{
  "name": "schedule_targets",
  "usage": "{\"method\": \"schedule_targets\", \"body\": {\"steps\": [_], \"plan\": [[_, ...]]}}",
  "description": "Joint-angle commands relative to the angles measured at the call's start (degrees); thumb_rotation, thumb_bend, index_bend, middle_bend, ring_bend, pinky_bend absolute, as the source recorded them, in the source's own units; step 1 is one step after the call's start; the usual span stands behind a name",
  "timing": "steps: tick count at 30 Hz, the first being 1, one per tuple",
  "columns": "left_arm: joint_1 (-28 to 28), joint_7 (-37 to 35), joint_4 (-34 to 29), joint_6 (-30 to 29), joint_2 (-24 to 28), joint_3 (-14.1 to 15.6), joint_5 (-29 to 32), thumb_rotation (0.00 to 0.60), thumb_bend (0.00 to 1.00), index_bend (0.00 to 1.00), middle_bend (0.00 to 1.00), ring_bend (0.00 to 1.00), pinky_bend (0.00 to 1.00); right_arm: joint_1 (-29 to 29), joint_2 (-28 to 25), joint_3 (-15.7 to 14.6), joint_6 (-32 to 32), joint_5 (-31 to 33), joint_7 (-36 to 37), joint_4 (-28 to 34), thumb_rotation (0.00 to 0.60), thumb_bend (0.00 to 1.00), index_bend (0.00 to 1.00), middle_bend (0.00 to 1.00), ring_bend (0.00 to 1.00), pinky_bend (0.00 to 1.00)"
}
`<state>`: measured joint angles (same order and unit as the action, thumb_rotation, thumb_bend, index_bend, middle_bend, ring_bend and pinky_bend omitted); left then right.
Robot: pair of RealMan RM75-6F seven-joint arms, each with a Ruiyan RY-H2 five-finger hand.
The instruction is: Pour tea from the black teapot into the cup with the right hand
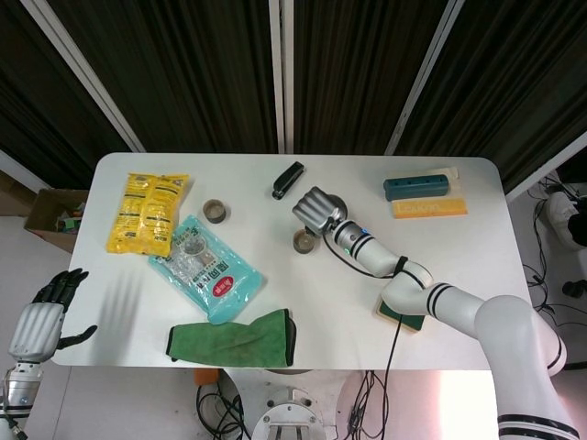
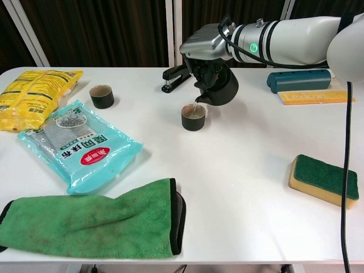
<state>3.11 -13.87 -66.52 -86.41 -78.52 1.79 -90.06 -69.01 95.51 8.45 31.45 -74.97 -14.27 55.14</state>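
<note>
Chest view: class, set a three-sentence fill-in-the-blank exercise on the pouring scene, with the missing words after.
1. The right hand tilts the black ____ over the cup.
2. The second cup stands beside the ____ snack bag.
3. The cloth at the table's near edge is ____.

Missing words: teapot; yellow; green

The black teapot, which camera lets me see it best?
The chest view: the black teapot shows from the side, tilted over the cup, held by the right robot hand. In the head view that robot hand hides nearly all of it.
</note>
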Motion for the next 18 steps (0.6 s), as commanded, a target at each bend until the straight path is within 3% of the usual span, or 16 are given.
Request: {"method": "schedule_targets", "body": {"steps": [1, 18], "plan": [[0.0, -0.1, 0.1, 0.0, -0.1, 0.0, 0.0, 0.600, 0.13, 0.12, 0.09, 0.08, 0.23, 0.0, 0.0, 0.1, -0.1, 0.4, -0.3, 0.2, 0.570, 0.39, 1.00, 1.00, 0.90, 0.63], [-0.2, -0.6, 0.7, -0.1, -0.2, 0.0, 0.1, 0.600, 0.13, 0.12, 0.09, 0.08, 0.23, -0.2, 0.6, 0.0, 0.2, 1.5, -2.6, 0.3, 0.572, 0.39, 1.00, 1.00, 0.90, 0.63]]}}
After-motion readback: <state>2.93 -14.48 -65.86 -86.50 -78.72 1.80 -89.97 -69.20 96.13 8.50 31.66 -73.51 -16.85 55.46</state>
